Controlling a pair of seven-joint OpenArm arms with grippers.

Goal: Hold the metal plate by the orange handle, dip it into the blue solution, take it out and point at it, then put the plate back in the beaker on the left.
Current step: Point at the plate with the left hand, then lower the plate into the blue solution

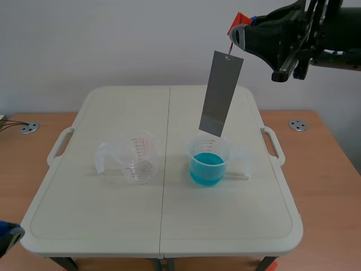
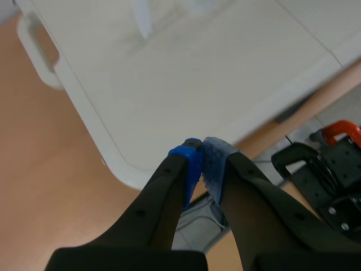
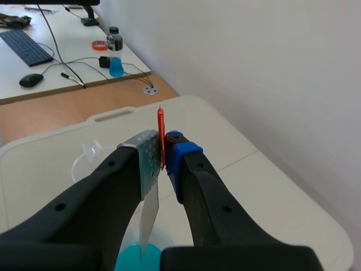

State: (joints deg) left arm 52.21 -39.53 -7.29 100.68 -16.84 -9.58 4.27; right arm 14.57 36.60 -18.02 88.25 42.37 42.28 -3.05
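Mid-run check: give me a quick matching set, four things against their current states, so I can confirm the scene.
1. metal plate
2. left beaker
3. right beaker
4. left gripper

A. shut on nothing
B. holds blue liquid
C. hangs from the right gripper
D. empty

Pairs: 1-C, 2-D, 3-B, 4-A.

Plain dull grey plate (image 1: 221,93), no pattern. Orange-red handle (image 1: 239,22) on top of it. Bright turquoise-blue solution (image 1: 207,167) in a clear beaker (image 1: 210,145). Left beaker (image 1: 138,157) clear, with red printed scale marks. Surface (image 1: 113,214) cream white, plain. Right tool (image 3: 163,155) black, with one grey dotted pad (image 3: 148,161) and one blue. Left tool (image 2: 202,161) black with blue pads, one paler and dotted.
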